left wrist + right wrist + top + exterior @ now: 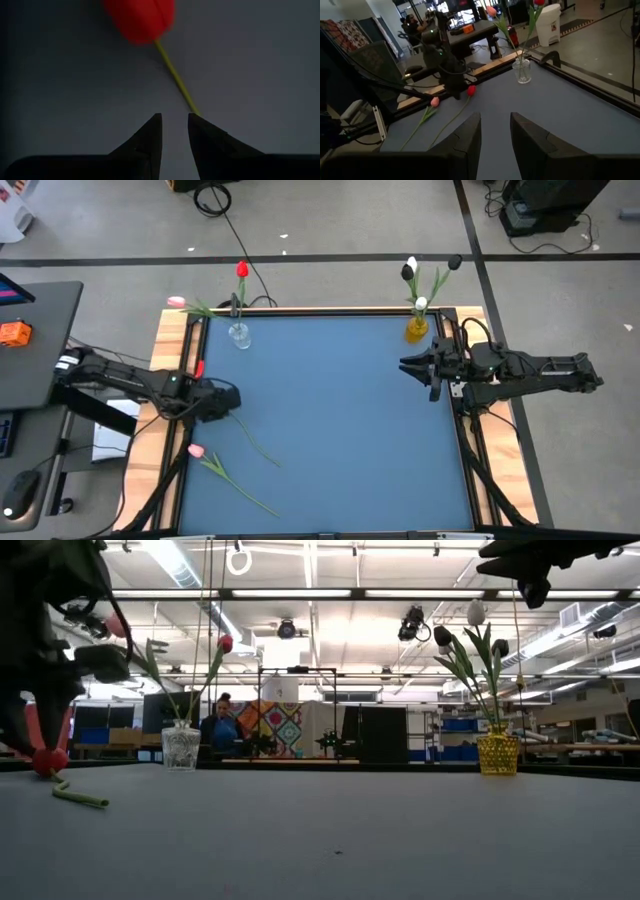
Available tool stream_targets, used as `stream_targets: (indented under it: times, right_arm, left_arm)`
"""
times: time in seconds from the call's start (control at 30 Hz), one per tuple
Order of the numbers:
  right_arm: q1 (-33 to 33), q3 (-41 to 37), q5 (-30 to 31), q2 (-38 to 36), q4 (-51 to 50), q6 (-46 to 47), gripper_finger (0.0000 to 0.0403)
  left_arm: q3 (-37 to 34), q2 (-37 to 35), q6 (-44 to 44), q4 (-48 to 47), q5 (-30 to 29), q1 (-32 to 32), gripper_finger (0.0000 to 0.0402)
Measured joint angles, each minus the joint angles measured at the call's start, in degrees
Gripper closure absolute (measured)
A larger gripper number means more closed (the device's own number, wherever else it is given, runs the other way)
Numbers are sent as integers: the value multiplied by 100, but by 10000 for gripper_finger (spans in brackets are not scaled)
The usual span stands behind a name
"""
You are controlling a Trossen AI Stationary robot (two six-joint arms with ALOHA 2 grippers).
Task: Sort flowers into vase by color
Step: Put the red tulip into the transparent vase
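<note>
red tulip [141,19] flat on mat [340,430] at 9 o'clock edge | stem runs head at 10 to tip at 4 | left gripper [175,125] right over stem below head, fingers narrowly parted, stem beside one tip, not clamped | right gripper [495,122] hovers at 3, part-open, empty, well apart | left nearer

Dark jointed arms, black wedge-shaped fingers [145,145]

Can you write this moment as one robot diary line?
left gripper: open, over red tulip on table | right gripper: open, idle near yellow vase | pink tulip: on table
</note>
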Motion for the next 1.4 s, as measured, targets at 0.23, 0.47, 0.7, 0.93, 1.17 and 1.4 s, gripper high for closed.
stream_targets:
  times: [0.23,0.47,0.7,0.93,1.17,1.4]
  right_arm:
    - [0,0,0,0,109,0,290]
    - [0,0,0,0,107,-2,290]
    - [0,0,0,0,105,-1,290]
    - [0,0,0,0,105,0,290]
    - [0,0,0,0,103,-2,290]
    - [0,0,0,0,103,-2,290]
  left_arm:
    - [-123,287,-98,85,-116,378,304]
    - [-123,768,-439,280,-260,656,304]
    - [-105,1334,-603,382,-290,794,304]
    - [-92,1698,-181,618,-492,794,364]
    - [0,1644,-116,1034,-824,796,394]
    - [657,1121,704,837,-1721,976,399]
